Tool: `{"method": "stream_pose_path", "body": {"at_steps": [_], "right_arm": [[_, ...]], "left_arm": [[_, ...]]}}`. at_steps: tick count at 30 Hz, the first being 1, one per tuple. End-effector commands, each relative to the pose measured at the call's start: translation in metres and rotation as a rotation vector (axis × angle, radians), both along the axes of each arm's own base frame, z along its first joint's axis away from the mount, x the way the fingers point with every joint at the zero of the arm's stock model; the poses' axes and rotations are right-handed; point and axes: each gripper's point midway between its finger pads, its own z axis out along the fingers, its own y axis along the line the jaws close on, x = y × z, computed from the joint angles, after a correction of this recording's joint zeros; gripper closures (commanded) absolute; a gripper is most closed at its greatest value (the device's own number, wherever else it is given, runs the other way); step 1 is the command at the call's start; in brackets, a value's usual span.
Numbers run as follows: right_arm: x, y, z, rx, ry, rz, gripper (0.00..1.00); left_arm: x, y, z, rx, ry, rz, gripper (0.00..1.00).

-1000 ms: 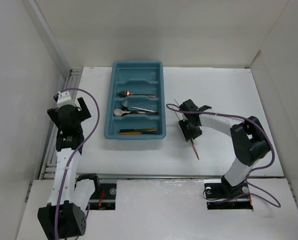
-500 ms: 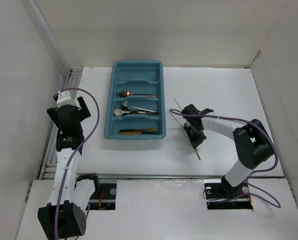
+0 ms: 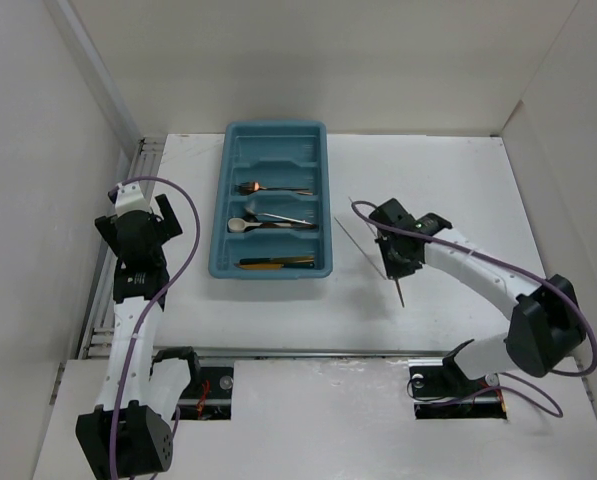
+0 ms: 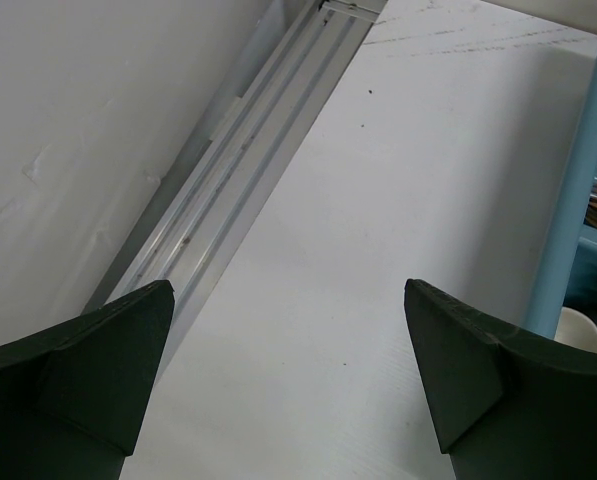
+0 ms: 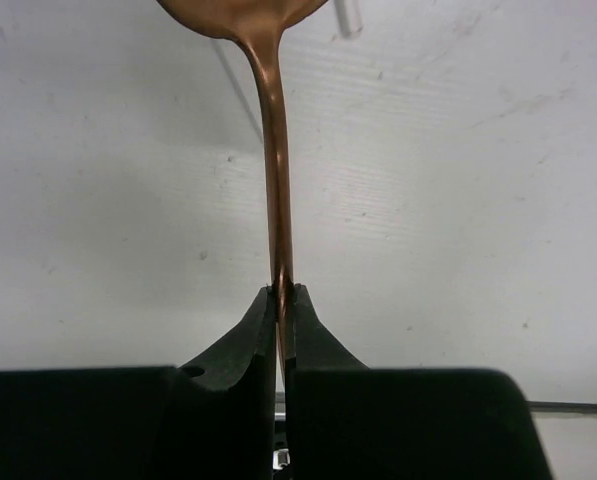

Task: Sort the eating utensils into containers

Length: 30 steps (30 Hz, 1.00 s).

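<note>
My right gripper (image 3: 392,256) (image 5: 281,292) is shut on the thin handle of a copper spoon (image 5: 276,180). The spoon's bowl points away from the wrist camera, and in the top view its handle end (image 3: 400,290) sticks out toward the near edge. It hangs over the table right of the teal tray (image 3: 320,200). The tray's slots hold a copper fork (image 3: 274,188), silver utensils (image 3: 283,215), a pale spoon (image 3: 238,226) and gold and black pieces (image 3: 276,262). My left gripper (image 3: 143,228) (image 4: 288,340) is open and empty left of the tray.
A thin pale stick (image 3: 353,235) lies on the table between the tray and my right gripper. The tray's rim (image 4: 578,170) shows at the right of the left wrist view. A metal rail (image 4: 228,170) runs along the left wall.
My right gripper has risen and moved slightly right with the copper spoon, and its elbow has swung out to the right. The left arm has not moved.
</note>
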Motion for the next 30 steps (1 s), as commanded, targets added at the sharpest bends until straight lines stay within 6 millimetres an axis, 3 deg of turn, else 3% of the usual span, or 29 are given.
{"method": "stream_pose_path", "body": {"at_steps": [1, 3, 4, 7, 8, 9, 10, 11, 12, 13, 15, 17, 18, 19, 23, 28, 29, 30], "right_arm": [[0.017, -0.005, 0.03, -0.029, -0.121, -0.041, 1.0], [0.031, 0.002, 0.046, -0.035, -0.2, 0.018, 1.0], [0.049, 0.019, 0.068, -0.003, -0.292, 0.061, 1.0], [0.089, 0.039, 0.098, -0.078, -0.427, 0.209, 1.0], [0.114, 0.061, 0.129, -0.042, -0.542, 0.24, 1.0], [0.133, 0.072, 0.125, -0.098, -0.55, 0.327, 1.0], [0.148, 0.086, 0.135, -0.115, -0.595, 0.364, 1.0], [0.172, 0.112, 0.17, -0.078, -0.715, 0.388, 1.0], [0.19, 0.132, 0.153, -0.112, -0.706, 0.439, 1.0], [0.203, 0.147, 0.157, -0.147, -0.74, 0.506, 1.0], [0.226, 0.197, 0.152, -0.135, -0.801, 0.597, 1.0], [0.234, 0.225, 0.142, -0.167, -0.822, 0.687, 1.0], [0.233, 0.247, 0.147, -0.155, -0.86, 0.714, 1.0], [0.235, 0.258, 0.126, -0.17, -0.837, 0.743, 1.0], [0.222, 0.286, 0.108, -0.123, -0.826, 0.825, 1.0], [0.213, 0.292, 0.101, -0.063, -0.825, 0.874, 0.61], [0.211, 0.291, 0.098, -0.069, -0.809, 0.879, 0.39], [0.211, 0.29, 0.106, -0.065, -0.819, 0.876, 0.32]], "left_arm": [[0.001, 0.003, 0.011, 0.015, -0.05, 0.009, 0.0], [0.001, 0.003, 0.011, 0.015, -0.05, 0.009, 0.0], [0.001, 0.003, 0.011, 0.015, -0.05, 0.009, 0.0], [0.001, 0.003, 0.013, 0.016, -0.059, 0.009, 0.0], [0.0, 0.003, 0.016, 0.017, -0.068, 0.009, 0.0], [0.0, 0.003, 0.016, 0.017, -0.068, 0.009, 0.0], [-0.001, 0.002, 0.012, 0.004, -0.059, 0.012, 0.0], [-0.003, 0.002, 0.013, 0.004, -0.06, 0.012, 0.0], [-0.005, 0.001, 0.009, -0.007, -0.046, 0.015, 0.0], [-0.006, 0.001, 0.007, -0.008, -0.037, 0.015, 0.0], [-0.008, 0.0, 0.012, -0.017, -0.048, 0.018, 0.0], [-0.011, 0.003, 0.017, -0.011, -0.056, 0.035, 0.0], [-0.011, 0.003, 0.017, -0.011, -0.056, 0.035, 0.0], [-0.013, 0.003, 0.018, -0.002, -0.05, 0.032, 0.0], [-0.019, 0.008, 0.021, 0.017, -0.054, 0.061, 0.0], [-0.016, 0.005, 0.018, 0.01, -0.045, 0.037, 0.0], [-0.015, 0.005, 0.016, 0.009, -0.036, 0.037, 0.0], [-0.013, 0.003, 0.013, 0.005, -0.028, 0.027, 0.0]]}}
